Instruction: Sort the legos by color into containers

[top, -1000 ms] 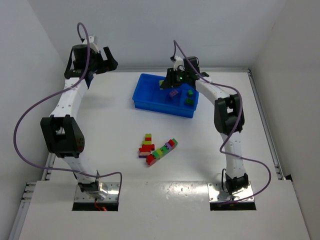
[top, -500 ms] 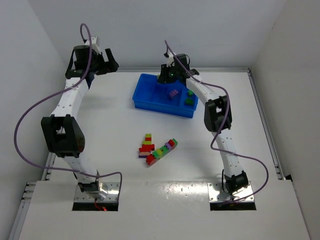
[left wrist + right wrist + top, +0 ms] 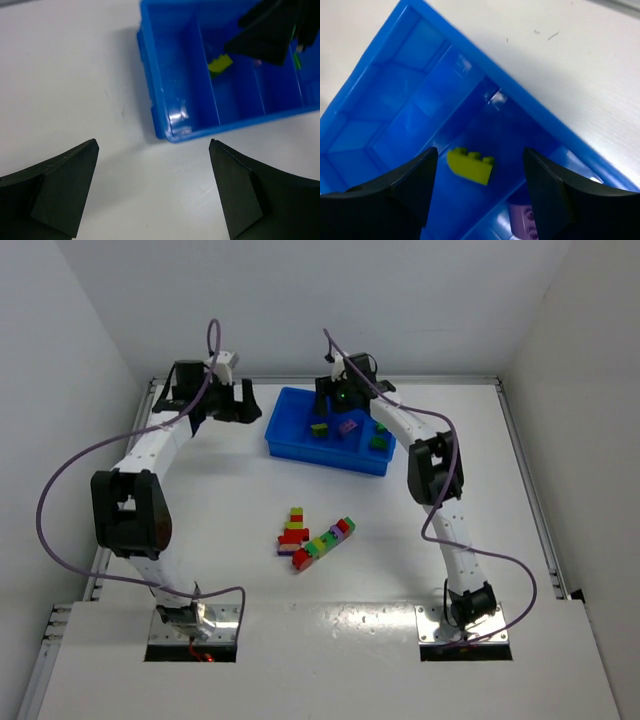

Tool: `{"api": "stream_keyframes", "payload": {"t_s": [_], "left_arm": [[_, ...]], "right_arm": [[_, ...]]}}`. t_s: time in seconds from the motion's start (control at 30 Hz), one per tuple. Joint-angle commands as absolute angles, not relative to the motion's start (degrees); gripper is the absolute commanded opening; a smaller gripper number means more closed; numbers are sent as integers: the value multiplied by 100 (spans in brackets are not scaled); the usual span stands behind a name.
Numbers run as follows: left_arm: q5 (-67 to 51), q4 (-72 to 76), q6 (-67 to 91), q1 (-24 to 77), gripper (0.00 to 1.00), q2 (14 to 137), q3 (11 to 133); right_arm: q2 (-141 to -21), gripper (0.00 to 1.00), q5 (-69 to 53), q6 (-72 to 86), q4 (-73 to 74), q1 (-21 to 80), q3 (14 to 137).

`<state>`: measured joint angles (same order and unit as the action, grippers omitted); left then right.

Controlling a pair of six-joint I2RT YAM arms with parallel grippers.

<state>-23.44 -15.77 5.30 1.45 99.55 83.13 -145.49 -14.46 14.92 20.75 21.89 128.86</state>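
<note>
Drop-off step, by judgement nearly done: yellow-green brick [image 3: 470,166] lying loose in blue tray's [image 3: 325,458] second compartment from its left end, between right gripper's [image 3: 479,187] parted fingers, touched by neither. Left gripper [image 3: 152,190] wide, empty, just beside that end. Next: lift clear, reach for legos [image 3: 315,535] on table [image 3: 200,520], grip one colour.
</note>
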Motion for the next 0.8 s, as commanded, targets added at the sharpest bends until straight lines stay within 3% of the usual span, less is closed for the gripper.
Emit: {"api": "stream_keyframes", "payload": {"t_s": [0.0, 0.07, 0.33, 0.43, 0.57, 0.77], "left_arm": [[-2681, -1678, -174, 508, 99, 9177, 8060], [-2428, -1976, -237, 772, 99, 8748, 7763], [-1188, -2337, 96, 2433, 99, 7489, 6592], [-792, -2671, 569, 2873, 99, 7611, 6592], [-221, -3242, 1386, 3496, 99, 8023, 6846], [799, -3524, 2738, 3761, 99, 8165, 6759]], "right_arm": [[-13486, 69, -1731, 1189, 2354, 2171, 12736], [-13019, 69, -1601, 933, 2531, 2109, 12517], [-10496, 69, -1397, -104, 2540, 1749, 9776], [-9819, 69, -1450, -281, 2487, 1635, 8835], [-9186, 60, -1389, -89, 2426, 1504, 7825], [-8657, 59, -1441, 254, 2355, 1450, 7147]]}}
